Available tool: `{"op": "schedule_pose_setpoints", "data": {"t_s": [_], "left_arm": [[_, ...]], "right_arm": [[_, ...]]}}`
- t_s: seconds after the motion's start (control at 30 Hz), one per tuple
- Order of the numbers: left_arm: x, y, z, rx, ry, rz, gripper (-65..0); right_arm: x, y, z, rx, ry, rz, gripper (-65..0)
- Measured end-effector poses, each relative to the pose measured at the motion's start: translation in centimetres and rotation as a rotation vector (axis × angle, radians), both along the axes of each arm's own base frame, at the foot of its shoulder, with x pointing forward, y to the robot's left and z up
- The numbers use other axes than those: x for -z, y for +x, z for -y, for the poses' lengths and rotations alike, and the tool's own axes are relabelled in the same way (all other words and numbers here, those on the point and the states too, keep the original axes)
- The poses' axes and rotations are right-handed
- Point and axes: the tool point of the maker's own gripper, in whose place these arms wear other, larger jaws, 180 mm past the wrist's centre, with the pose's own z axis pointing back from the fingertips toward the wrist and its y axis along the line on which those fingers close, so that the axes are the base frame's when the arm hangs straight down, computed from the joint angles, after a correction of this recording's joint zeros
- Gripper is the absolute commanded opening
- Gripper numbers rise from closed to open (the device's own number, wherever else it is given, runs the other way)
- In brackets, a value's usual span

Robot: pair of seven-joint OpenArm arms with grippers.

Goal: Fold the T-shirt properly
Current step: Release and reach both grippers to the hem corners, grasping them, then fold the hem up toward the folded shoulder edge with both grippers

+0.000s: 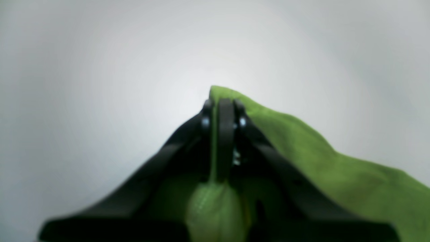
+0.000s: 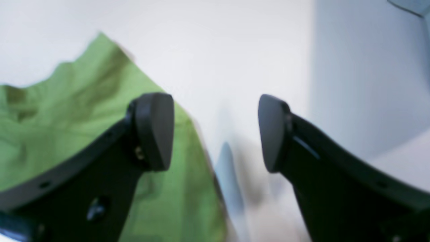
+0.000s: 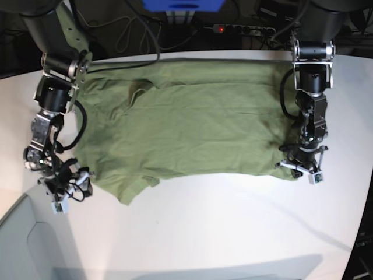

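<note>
My left end effector point(image 1: 223, 111) pinches the T-shirt point(image 3: 192, 128) corner for folding; my right end effector point(image 2: 216, 132) waits open, probably beside the edge.

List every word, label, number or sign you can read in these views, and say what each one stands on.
None can be read in any view.
T-shirt: plain green cloth, no print or tag showing.
Blue object at the table's far edge: no lettering shows.
Power strip: any marks too small to read.

Both arms point(image 3: 312, 87) look black with silver joint bands, seemingly screw-studded fingers point(image 2: 154, 131) ending in rounded dark pads.
</note>
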Motion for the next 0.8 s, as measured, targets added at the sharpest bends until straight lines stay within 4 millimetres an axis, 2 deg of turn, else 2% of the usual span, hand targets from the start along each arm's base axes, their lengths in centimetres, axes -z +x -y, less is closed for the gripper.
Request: {"op": "schedule_pose_setpoints", "data": {"t_s": [0.07, 0.2, 0.27, 0.53, 0.8], "left_arm": [[0.0, 0.0, 0.0, 0.000, 0.000, -0.001, -65.0], [0.1, 0.0, 0.0, -0.001, 0.000, -0.001, -65.0], [0.1, -0.1, 0.0, 0.000, -0.001, -0.002, -65.0], [0.2, -0.2, 0.0, 0.002, -0.002, -0.005, -65.0], [0.2, -0.2, 0.0, 0.001, -0.003, -0.004, -65.0]], "right_arm": [[0.7, 0.4, -1.4, -0.044, 0.004, -0.004, -27.0], [2.8, 0.3, -5.8, -0.142, 0.036, -0.011, -27.0], [3.6, 0.0, -6.9, -0.150, 0.066, -0.009, -27.0], [3.4, 0.9, -7.0, -0.132, 0.110, 0.036, -27.5], [4.5, 0.6, -7.6, -0.124, 0.158, 0.045, -27.8]]}}
